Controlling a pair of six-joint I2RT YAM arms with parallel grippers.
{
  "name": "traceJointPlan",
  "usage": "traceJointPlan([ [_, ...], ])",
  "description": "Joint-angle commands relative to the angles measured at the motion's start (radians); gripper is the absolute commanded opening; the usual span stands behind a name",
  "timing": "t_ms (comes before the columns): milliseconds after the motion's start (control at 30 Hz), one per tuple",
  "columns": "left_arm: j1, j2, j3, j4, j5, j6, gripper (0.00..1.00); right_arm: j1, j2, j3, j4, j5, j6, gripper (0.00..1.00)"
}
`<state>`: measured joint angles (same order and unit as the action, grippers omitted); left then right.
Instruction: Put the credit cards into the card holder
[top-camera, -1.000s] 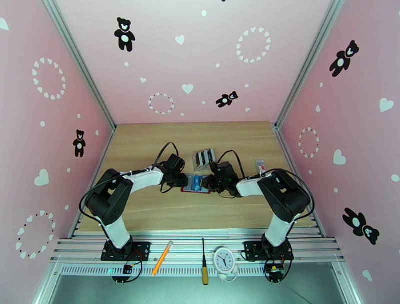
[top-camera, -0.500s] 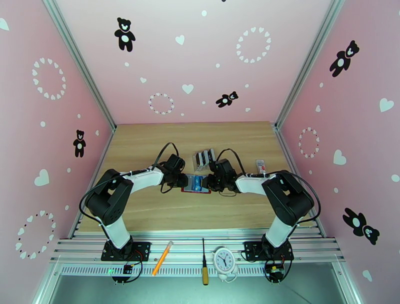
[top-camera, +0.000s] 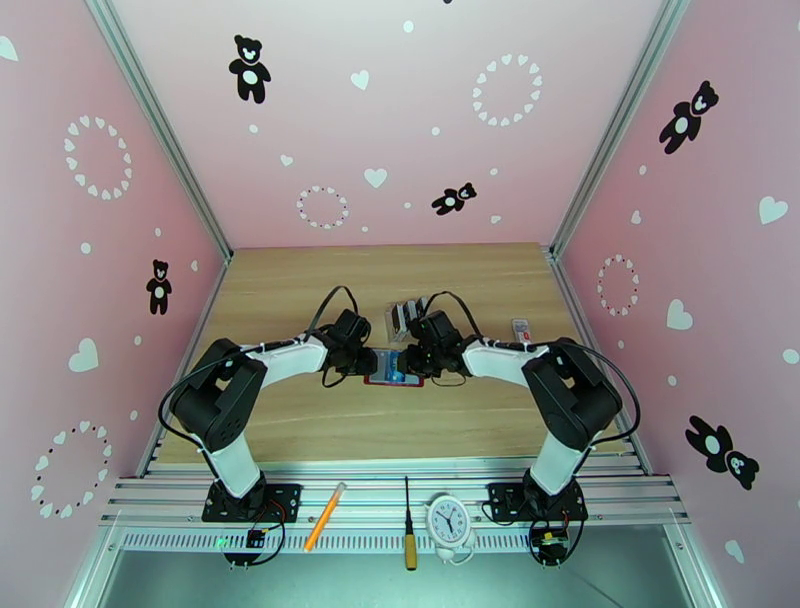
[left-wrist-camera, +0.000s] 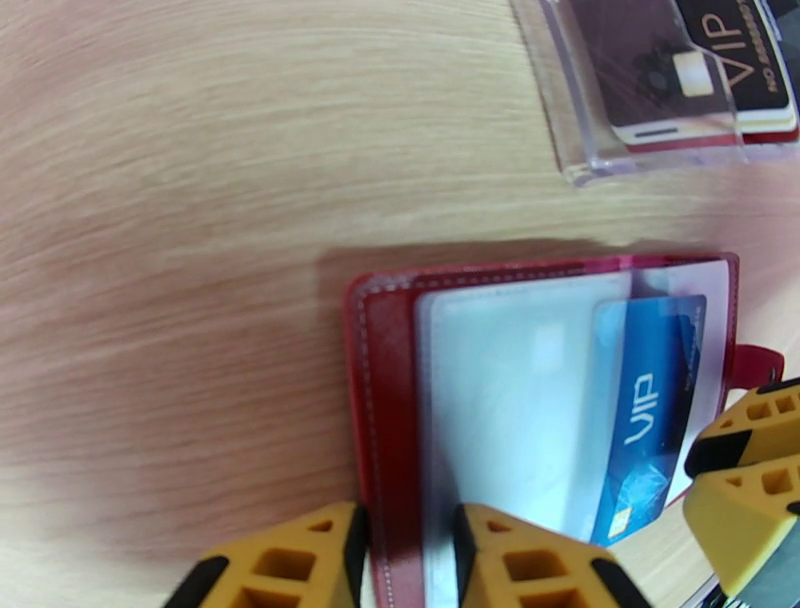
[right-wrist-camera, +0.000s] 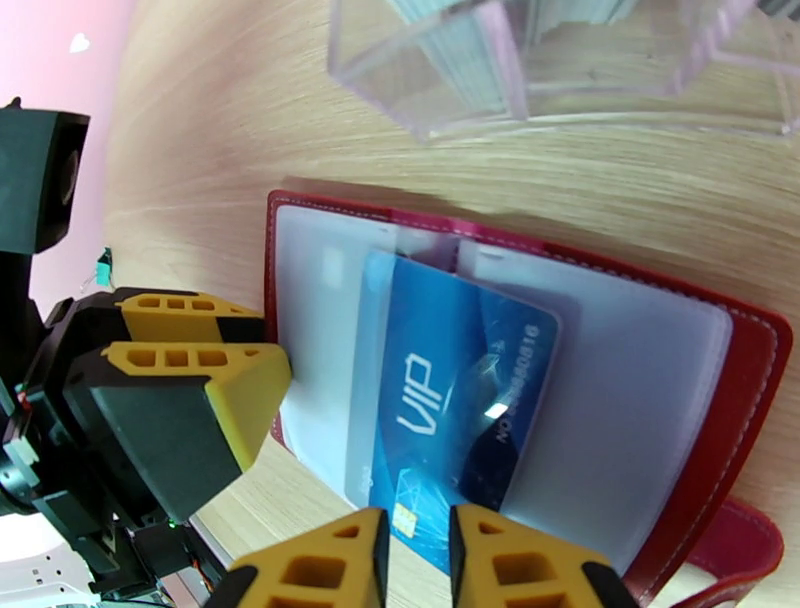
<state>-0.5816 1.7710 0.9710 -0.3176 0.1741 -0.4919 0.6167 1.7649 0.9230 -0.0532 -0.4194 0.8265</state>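
Note:
The card holder (top-camera: 392, 379) lies open on the wood, dark red with clear pockets (left-wrist-camera: 385, 400) (right-wrist-camera: 760, 350). A blue VIP credit card (left-wrist-camera: 645, 400) (right-wrist-camera: 450, 400) sits partly inside a middle pocket, its chip end sticking out. My left gripper (top-camera: 362, 362) (left-wrist-camera: 405, 560) is at the holder's left edge, its fingers apart. My right gripper (top-camera: 410, 362) (right-wrist-camera: 410, 560) stands at the card's chip end, its fingers a narrow gap apart, and wood shows between them. More credit cards, one dark brown (left-wrist-camera: 740, 50), stand in the clear slotted stand (top-camera: 408, 315) (right-wrist-camera: 520, 60).
The clear stand is just behind the holder, close to both wrists. A small red-and-white item (top-camera: 521, 330) lies to the right. On the front rail lie an orange pen (top-camera: 326, 516), a screwdriver (top-camera: 408, 525) and a small clock (top-camera: 449, 520).
My right gripper has moved left and farther over the holder, and its fingers have eased slightly apart. The left gripper and the holder have stayed put.

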Motion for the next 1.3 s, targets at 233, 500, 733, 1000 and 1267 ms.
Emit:
traceJointPlan([
  [233, -0.032, 0.007, -0.044, -0.001, 0.072, -0.039, 0.32, 0.036, 0.048, 0.093, -0.085, 0.028, -0.039, 0.24],
  [500, -0.034, 0.003, -0.052, 0.005, 0.071, -0.045, 0.32, 0.046, 0.025, 0.117, -0.139, 0.071, -0.066, 0.24],
  [733, -0.035, 0.011, -0.051, 0.009, 0.075, -0.048, 0.32, 0.044, -0.048, 0.128, -0.278, 0.186, -0.128, 0.39],
  [1000, -0.035, 0.009, -0.054, 0.012, 0.077, -0.051, 0.32, 0.043, -0.037, 0.124, -0.298, 0.203, -0.136, 0.47],
  [1267, -0.036, 0.01, -0.057, 0.013, 0.077, -0.053, 0.32, 0.04, 0.016, 0.158, -0.294, 0.186, -0.141, 0.47],
])
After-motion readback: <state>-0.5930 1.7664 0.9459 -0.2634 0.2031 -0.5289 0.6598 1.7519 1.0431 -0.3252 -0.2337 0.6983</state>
